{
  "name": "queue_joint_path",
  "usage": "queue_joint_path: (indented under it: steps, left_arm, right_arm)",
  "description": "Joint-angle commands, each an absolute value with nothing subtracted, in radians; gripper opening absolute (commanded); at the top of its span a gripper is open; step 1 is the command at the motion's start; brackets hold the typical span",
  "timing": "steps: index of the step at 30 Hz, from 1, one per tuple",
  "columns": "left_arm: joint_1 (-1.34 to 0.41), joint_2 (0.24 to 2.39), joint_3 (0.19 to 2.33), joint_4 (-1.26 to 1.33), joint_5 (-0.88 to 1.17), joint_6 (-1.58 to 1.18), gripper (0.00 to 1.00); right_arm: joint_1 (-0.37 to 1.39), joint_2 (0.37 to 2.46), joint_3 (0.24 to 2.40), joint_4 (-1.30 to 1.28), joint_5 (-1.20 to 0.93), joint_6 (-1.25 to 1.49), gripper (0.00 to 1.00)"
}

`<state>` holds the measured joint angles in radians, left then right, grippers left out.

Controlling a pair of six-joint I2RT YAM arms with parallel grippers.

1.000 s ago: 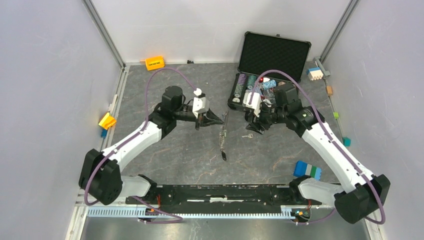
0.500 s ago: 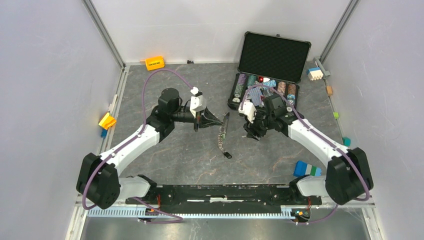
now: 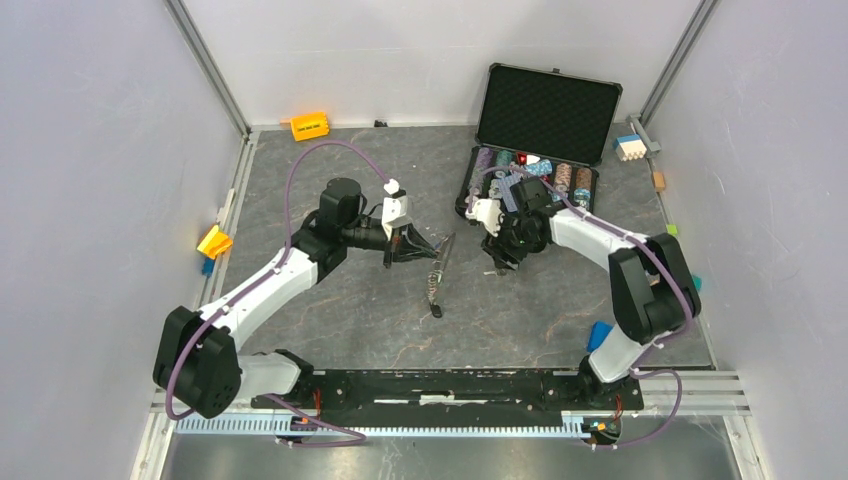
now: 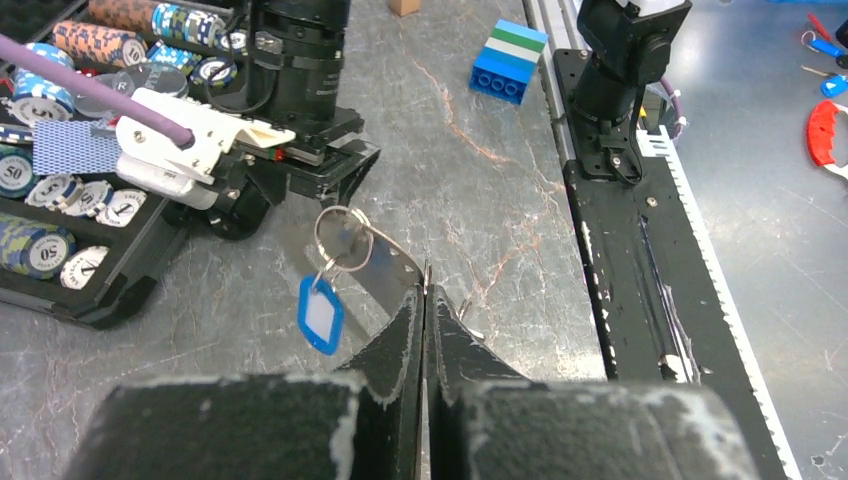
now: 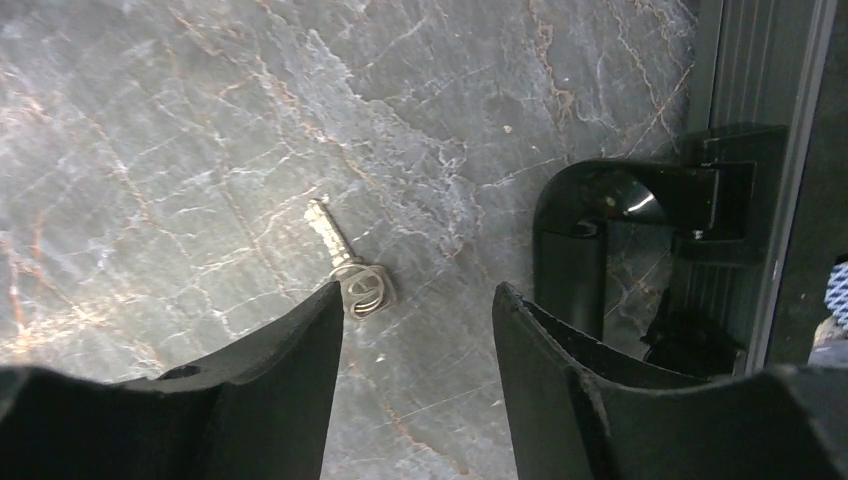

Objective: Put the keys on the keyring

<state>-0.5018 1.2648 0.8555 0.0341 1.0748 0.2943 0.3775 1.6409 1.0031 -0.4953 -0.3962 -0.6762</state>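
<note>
All positions are relative to the open chip case (image 3: 545, 105) on the bench (image 3: 340, 330).

Left arm (image 3: 285, 272):
- Jaws clenched tight with no gap, pinching the keyring (image 3: 443, 262) by the edge of its big metal loop.
- Keyring is off the bench, hanging left of the case, about level with the case's near-left corner.
- Loop is tilted. The chain (image 3: 436, 290) runs down from it, with the dark fob (image 3: 436, 312) at the bottom end, nearer the arm bases than the case.
- Left wrist view: the loop sticks out past the jaw tips toward the case. A small round ring (image 4: 340, 235) on its far end carries a blue tag (image 4: 321, 313) with a white insert, hanging free.

Right arm (image 3: 600, 235):
- Jaws released, wide gap, nothing between them. They point down at the bench just in front of the case's near-left corner.
- Key (image 5: 335, 243) lies flat on the bench there, with a small split ring through its head.
- The head end sits right at the tip of one finger (image 5: 270, 375), at the edge of the gap and not centred. Can't tell if it touches.
- Overhead view: key is partly visible, sticking out to the left by the right fingertips.

Key and keyring are apart, not joined. Chips (image 3: 525, 178) fill the case tray. Blue brick (image 3: 602, 336) is well in front of the case, by the right arm's base.
</note>
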Motion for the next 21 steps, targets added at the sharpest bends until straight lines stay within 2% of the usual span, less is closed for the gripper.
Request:
queue_joint_path:
  steps: [1, 4, 12, 21]
  left_arm:
    - [-0.494, 1.233, 0.902, 0.006, 1.090, 0.358, 0.02]
    - [-0.493, 1.226, 0.905, -0.026, 1.100, 0.361, 0.02]
    - [-0.485, 1.209, 0.913, -0.070, 1.103, 0.391, 0.02]
    - [-0.478, 1.201, 0.914, -0.073, 1.107, 0.391, 0.02]
  right_arm:
    - [0.367, 1.707, 1.090, -0.565, -0.411, -0.791, 0.63]
    - [0.367, 1.755, 1.122, -0.618, -0.450, -0.869, 0.66]
    - [0.367, 1.823, 1.176, -0.725, -0.508, -1.043, 0.66]
    - [0.365, 1.848, 1.176, -0.778, -0.540, -1.123, 0.51]
